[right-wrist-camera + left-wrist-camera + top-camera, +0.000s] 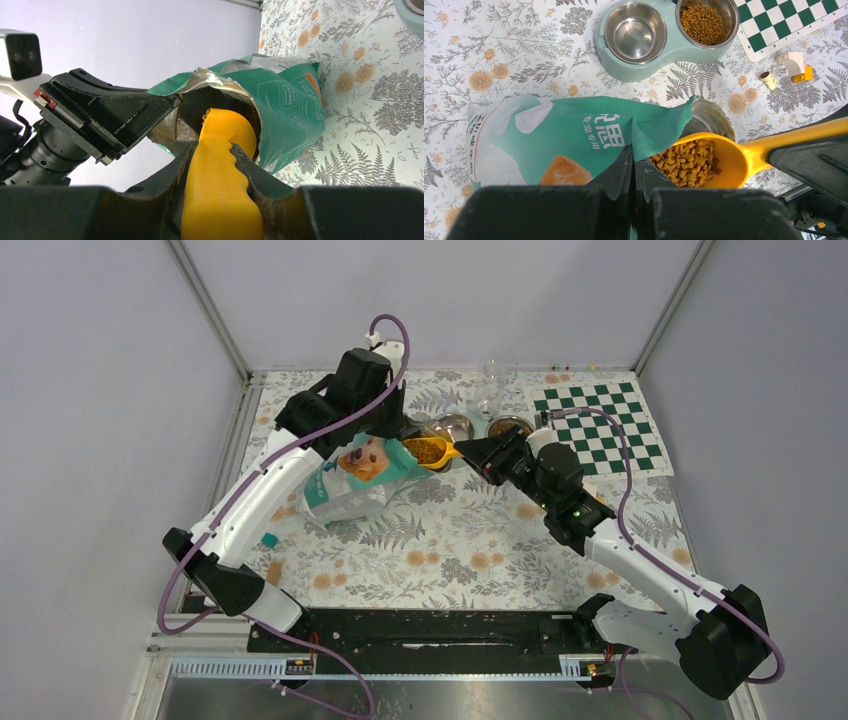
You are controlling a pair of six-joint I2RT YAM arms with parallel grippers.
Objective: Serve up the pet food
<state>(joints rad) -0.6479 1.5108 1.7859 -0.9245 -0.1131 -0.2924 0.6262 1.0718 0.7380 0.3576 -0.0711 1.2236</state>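
Pet food [684, 162], brown kibble, fills the yellow plastic scoop [735, 161] the right gripper [215, 156] grasps. Left gripper [633, 162] clamps teal foil bag [574, 131].

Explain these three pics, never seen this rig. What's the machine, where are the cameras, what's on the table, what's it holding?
These are two robot arms bolted at the table's near edge, each ending in a two-finger hand. The top view looks down from above and behind them. The other two pictures come from a camera on each wrist.

On the floral table are a teal bag, a double bowl and a checkered mat. The left hand is shut on the bag's torn edge, holding it open. The right hand grips a yellow scoop heaped with pet food at the bag's mouth. One bowl already holds food and the other is empty.
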